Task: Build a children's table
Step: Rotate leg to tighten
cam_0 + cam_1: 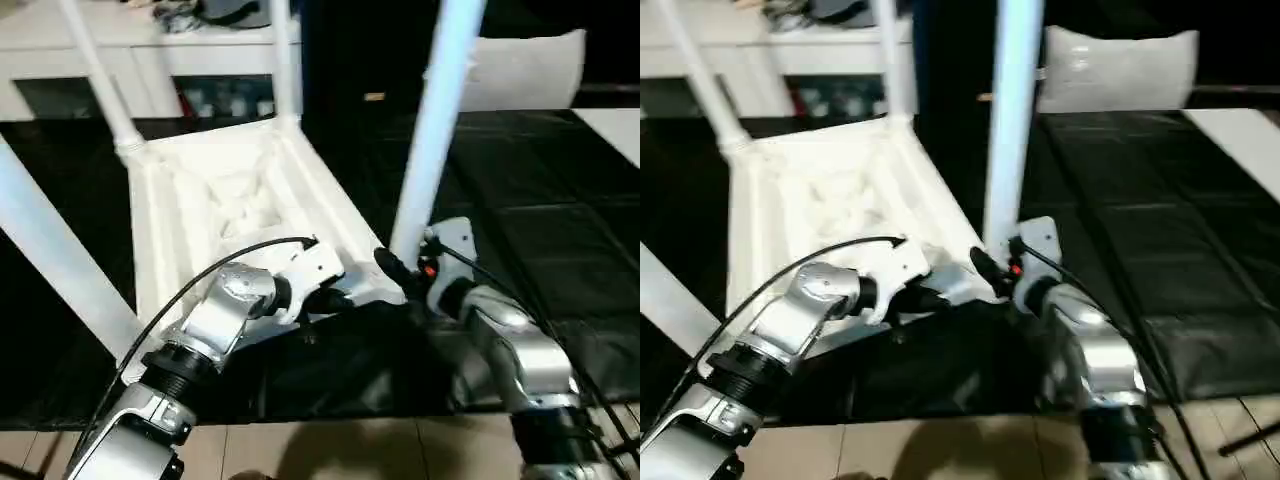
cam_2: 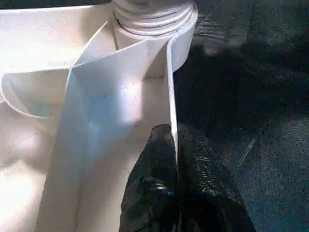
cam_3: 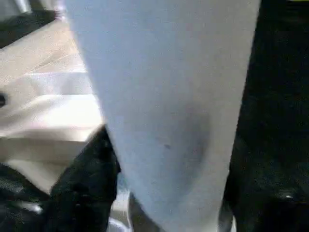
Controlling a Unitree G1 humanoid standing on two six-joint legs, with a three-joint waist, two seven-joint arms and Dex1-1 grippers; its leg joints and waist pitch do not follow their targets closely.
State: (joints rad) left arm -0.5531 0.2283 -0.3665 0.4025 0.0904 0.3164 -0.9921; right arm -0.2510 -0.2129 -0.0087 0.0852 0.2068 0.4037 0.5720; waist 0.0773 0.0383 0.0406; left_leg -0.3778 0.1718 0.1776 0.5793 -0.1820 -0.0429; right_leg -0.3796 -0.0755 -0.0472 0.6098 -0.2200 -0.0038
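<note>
1. On the black mat, the children's table is lying upside down, its white tabletop showing its ribbed underside to the head camera.
2. Four white legs are standing up from the corner sockets: the far left leg, the far right leg, the near right leg and the near left leg, which is leaning out toward the picture's left edge.
3. The left gripper is pinching the thin upright rim of the tabletop at its near edge, with one black finger on each side of the wall and the two pressed nearly together.
4. In the left wrist view, that rim is running away from the fingers to the ribbed base of a leg seated in its round socket.
5. The right gripper is sitting around the lower part of the near right leg, just above the tabletop's near right corner.
6. Its black fingers are showing on either side of the tube in the right wrist view; whether they are pressing on the leg or standing just off it I cannot tell.
7. Beyond the table, a white cabinet with glass doors is standing at the back, and a white cushion-like thing is resting at the far right.
8. Both silver forearms are reaching in from the near edge, the left angled toward the tabletop's middle and the right toward the near right leg.
</note>
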